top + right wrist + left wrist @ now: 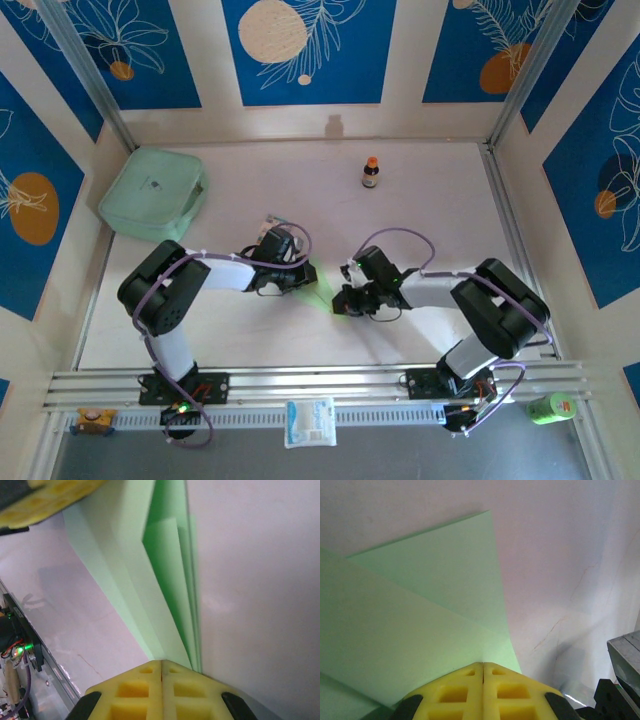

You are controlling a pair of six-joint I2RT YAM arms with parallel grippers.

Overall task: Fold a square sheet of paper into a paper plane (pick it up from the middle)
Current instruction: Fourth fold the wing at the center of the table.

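The pale green sheet of paper (326, 292) lies on the white table between my two grippers, folded into a slim, layered paper plane shape. My left gripper (309, 276) is shut, and its yellow tips (483, 664) are at the wide folded flaps (420, 615). My right gripper (346, 298) is shut too. Its tips (161, 662) sit at the narrow end of the stacked long folds (165, 580). In the right wrist view, one of the left gripper's yellow fingers (45, 500) shows at the paper's far end. I cannot tell whether any paper lies between either pair of jaws.
A mint-green plastic box (152, 192) sits at the far left and a small brown bottle (371, 172) at the far middle. A striped packet (274, 224) lies just behind my left wrist. A white packet (309, 420) and a green item (550, 407) rest along the front rail.
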